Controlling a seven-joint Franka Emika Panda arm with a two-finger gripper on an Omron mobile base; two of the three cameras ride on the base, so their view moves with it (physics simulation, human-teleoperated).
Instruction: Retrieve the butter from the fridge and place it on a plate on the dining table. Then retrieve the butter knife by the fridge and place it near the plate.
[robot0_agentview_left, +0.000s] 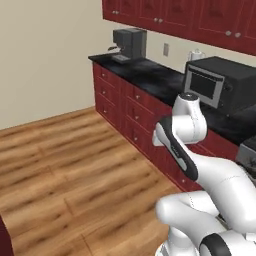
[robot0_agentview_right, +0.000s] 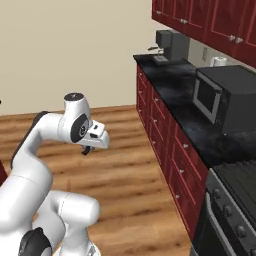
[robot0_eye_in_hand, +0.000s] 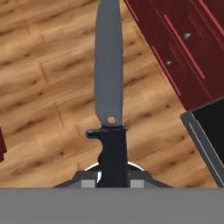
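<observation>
Partly hidden: butter knife handle base | fingers clamped on handle

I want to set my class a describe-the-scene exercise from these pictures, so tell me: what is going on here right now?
The white robot arm's pincer is shut on the black handle of the butter knife, whose grey blade points away from the hand over the wooden floor. The arm is folded above the floor beside a red-drawer counter that carries a microwave and a coffee machine. The knife is held in the air, not set down.
</observation>
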